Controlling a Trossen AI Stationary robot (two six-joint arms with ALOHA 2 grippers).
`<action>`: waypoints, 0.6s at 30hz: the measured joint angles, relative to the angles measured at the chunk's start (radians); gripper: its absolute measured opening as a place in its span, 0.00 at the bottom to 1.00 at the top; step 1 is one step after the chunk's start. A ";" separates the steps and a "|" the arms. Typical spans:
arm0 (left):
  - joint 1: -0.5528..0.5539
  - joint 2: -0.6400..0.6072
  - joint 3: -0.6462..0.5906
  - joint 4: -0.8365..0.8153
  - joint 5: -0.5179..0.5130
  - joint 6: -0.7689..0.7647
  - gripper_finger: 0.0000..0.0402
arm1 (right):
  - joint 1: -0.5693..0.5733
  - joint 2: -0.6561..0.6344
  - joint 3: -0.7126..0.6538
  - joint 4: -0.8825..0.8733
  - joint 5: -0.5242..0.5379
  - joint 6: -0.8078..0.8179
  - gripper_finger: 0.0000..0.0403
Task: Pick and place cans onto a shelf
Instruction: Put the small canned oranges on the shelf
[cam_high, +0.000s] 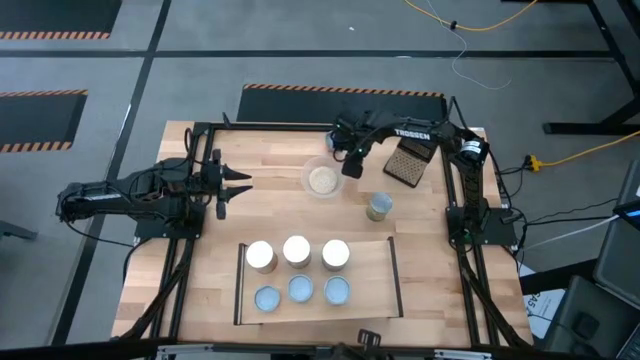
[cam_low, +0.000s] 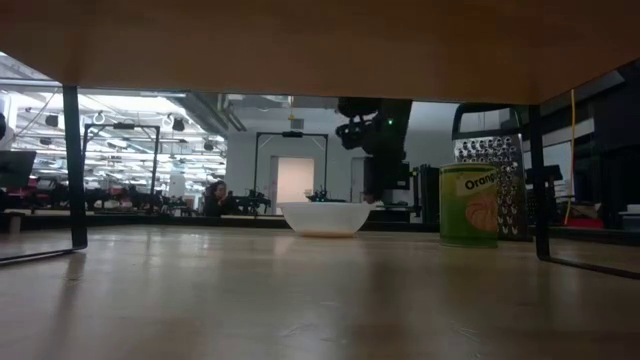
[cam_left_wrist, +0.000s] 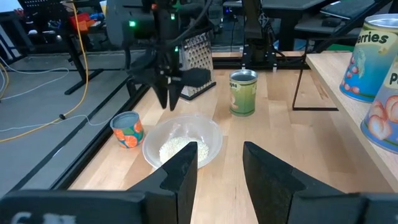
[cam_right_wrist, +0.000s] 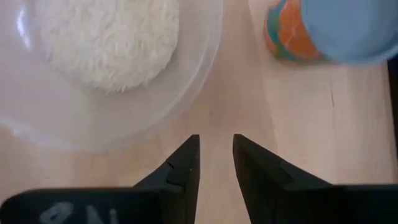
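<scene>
The orange can (cam_right_wrist: 314, 28) stands upright just beside the right gripper (cam_right_wrist: 216, 158), whose narrowly parted fingers are seen empty.

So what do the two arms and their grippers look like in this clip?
Both arms are dark, jointed, tube-like links. The right arm carries white TROSSEN lettering and a green light near its wrist. Each gripper, left and right, ends in two dark tapered fingers. Loose cables are discernible on the arms.
</scene>
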 joint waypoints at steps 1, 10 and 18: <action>0.000 0.000 0.000 0.000 0.000 0.000 0.30 | 0.000 0.000 -0.014 0.034 0.000 0.000 0.25; 0.000 0.000 0.000 -0.001 0.000 0.000 0.30 | -0.001 0.000 -0.042 0.190 0.088 0.003 0.25; 0.000 0.000 0.000 -0.001 0.000 0.000 0.30 | -0.007 0.000 -0.042 0.279 0.165 -0.002 0.25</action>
